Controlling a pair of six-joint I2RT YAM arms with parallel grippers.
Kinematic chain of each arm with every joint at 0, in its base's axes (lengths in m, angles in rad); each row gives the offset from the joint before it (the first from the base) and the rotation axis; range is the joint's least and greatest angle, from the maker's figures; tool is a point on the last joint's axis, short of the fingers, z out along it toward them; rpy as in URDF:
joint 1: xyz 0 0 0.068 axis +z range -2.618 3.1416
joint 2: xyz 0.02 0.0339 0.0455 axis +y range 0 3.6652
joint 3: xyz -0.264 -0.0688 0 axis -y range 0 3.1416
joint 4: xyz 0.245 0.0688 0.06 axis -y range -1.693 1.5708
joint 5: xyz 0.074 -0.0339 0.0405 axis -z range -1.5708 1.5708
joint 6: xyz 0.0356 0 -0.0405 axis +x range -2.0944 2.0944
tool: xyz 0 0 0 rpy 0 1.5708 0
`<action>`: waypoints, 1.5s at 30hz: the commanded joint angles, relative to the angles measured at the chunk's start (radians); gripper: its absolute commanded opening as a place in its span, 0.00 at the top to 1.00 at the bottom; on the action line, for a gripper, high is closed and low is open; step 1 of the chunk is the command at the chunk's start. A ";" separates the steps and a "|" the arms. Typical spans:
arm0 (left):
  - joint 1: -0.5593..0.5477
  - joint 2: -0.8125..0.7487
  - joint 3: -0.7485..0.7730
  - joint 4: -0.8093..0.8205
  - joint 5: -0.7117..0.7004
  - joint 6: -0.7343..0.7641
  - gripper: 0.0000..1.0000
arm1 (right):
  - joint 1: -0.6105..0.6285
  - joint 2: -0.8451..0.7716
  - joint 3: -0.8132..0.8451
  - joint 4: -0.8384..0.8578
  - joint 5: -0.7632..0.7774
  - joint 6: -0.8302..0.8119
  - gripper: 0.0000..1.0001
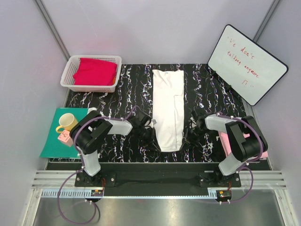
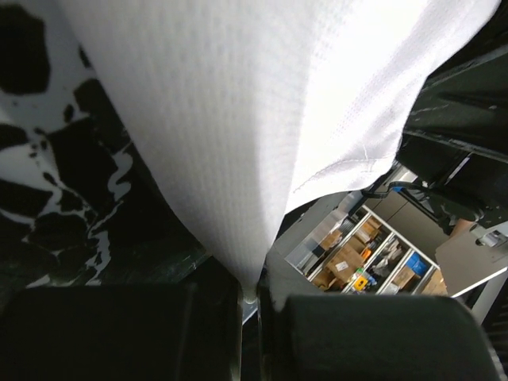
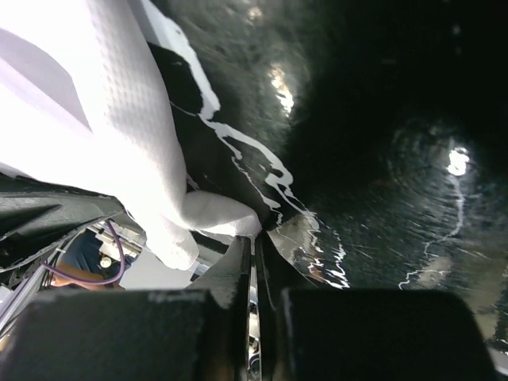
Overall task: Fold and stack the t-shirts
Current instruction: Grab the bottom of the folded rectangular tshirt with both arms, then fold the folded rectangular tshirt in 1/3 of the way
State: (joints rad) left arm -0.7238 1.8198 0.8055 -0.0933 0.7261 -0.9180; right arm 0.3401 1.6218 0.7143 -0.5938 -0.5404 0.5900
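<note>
**Mia:** Where was the soft white cloth t-shirt (image 1: 168,108)?

**Ben:** It lay flat in the middle of the black marbled table (image 1: 211,89). It was folded into a long strip that ran from 12 o'clock down to 6 o'clock.

**Mia:** And the two grabbers?

**Ben:** The left gripper (image 2: 252,295) was at the strip's 7 o'clock corner. Its fingers were pressed together, and they pinched the edge of the cloth. The right gripper (image 3: 255,242) was at the 5 o'clock corner, pressed together too. The cloth touched its tips, but I could not tell if any was caught.

**Mia:** How would the shirt feel?

**Ben:** Light and floppy, I think. It would sag and bend anywhere, and it would not break. It might slip out of a tiny pinch. The two near corners looked best to hold, both at once, so the strip would fold over evenly.

**Mia:** Any other shirts?

**Ben:** A crimson red cloth shirt (image 1: 94,71) sat in the white plastic basket (image 1: 70,66) at 10 o'clock. A pale pink cloth shirt (image 1: 225,145) peeked out under the right arm at 4 o'clock.
</note>
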 commanded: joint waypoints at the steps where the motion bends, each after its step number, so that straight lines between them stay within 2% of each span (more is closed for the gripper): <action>1: -0.011 -0.017 0.021 -0.160 -0.073 0.114 1.00 | 0.004 -0.026 -0.003 0.072 0.045 -0.018 0.98; 9: -0.019 -0.135 0.158 -0.416 -0.195 0.260 1.00 | 0.004 -0.186 0.072 -0.069 0.059 -0.048 1.00; 16: -0.019 -0.137 0.300 -0.493 -0.205 0.295 1.00 | 0.004 -0.247 0.213 -0.156 0.106 -0.068 1.00; 25: 0.021 -0.068 0.581 -0.609 -0.330 0.346 1.00 | 0.004 -0.137 0.414 -0.172 0.197 -0.120 1.00; 34: 0.144 0.087 0.820 -0.660 -0.285 0.392 0.99 | -0.003 0.068 0.691 -0.189 0.269 -0.200 1.00; 41: 0.218 0.255 0.981 -0.666 -0.222 0.381 0.78 | -0.012 0.231 0.876 -0.198 0.312 -0.246 1.00; 42: 0.231 0.275 1.006 -0.666 -0.206 0.383 0.64 | -0.013 0.249 0.905 -0.201 0.313 -0.249 1.00; 44: 0.241 0.333 1.084 -0.666 -0.173 0.378 0.44 | -0.016 0.288 0.921 -0.201 0.333 -0.251 1.00; 45: 0.250 0.351 1.110 -0.669 -0.156 0.377 0.02 | -0.018 0.314 0.941 -0.201 0.336 -0.252 1.00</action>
State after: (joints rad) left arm -0.4961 2.1178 1.8046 -0.7689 0.4793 -0.5468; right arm 0.3347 1.8732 1.5810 -0.7834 -0.2596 0.3710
